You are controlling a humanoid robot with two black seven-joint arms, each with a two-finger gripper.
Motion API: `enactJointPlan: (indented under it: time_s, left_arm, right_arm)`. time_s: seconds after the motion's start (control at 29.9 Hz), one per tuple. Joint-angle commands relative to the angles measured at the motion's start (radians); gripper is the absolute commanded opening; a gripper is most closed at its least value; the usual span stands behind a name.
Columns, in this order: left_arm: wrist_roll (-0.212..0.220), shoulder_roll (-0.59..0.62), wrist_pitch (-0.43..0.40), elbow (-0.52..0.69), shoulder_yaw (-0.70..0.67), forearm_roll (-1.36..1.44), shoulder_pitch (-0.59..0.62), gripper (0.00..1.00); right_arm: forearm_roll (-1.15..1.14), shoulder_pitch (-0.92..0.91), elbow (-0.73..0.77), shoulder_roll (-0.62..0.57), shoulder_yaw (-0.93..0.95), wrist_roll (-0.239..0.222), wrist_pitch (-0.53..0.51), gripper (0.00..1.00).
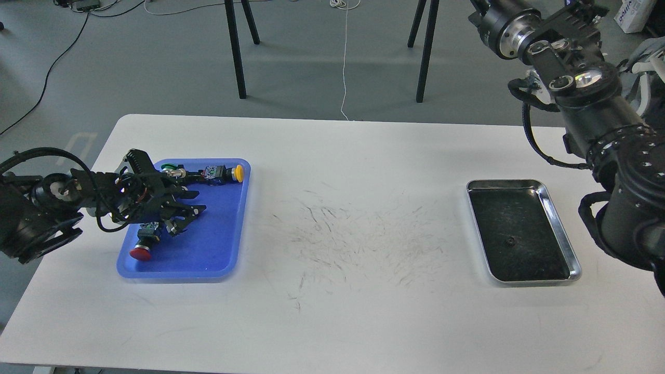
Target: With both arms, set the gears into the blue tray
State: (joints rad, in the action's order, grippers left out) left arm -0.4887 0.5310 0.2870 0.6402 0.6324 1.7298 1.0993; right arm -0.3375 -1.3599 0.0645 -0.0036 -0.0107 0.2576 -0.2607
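The left hand [184,210] is hovering over the blue tray [228,259], its two fingers spread apart and pointing right, toward the tray's open middle. Nothing can be made out between the fingers; whether a gear is resting under them cannot be told. Three push-button switches are lying in this tray: a yellow-capped switch [224,173] near the far rim, a green-capped switch [169,167] partly hidden behind the hand, and a red-capped switch [143,246] near the front left corner.

The one gear [511,241] that is showing is sitting in the silver metal tray [570,259], on its dark bottom (slightly toward the near end), well apart from the blue tray across the white tabletop [353,311].

The right arm [597,119] is entering from the right edge and rising toward the top of the view; its hand is outside the view, so its state cannot be told.

Judgement: the gear to be picked is most likely lying under the left hand, far from the right arm, so the left arm is the nearer one for the coming pick. The gear is round, so no long axis constrains the approach.
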Motion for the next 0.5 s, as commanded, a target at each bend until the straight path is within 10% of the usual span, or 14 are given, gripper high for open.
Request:
enactJointPlan:
  time_s: [0.0,0.47]
  left_arm:
    - [0.000,0.001,0.001,0.001,-0.010,-0.002,0.008,0.40]
    - [0.000,0.026,0.001,-0.008,-0.105,-0.232,0.134,0.51]
  right_arm:
    - [0.000,0.001,0.000,0.000,0.000,0.000,0.000,0.99]
    - [0.000,0.053,-0.002,-0.009,-0.006,0.006,0.001,0.99]
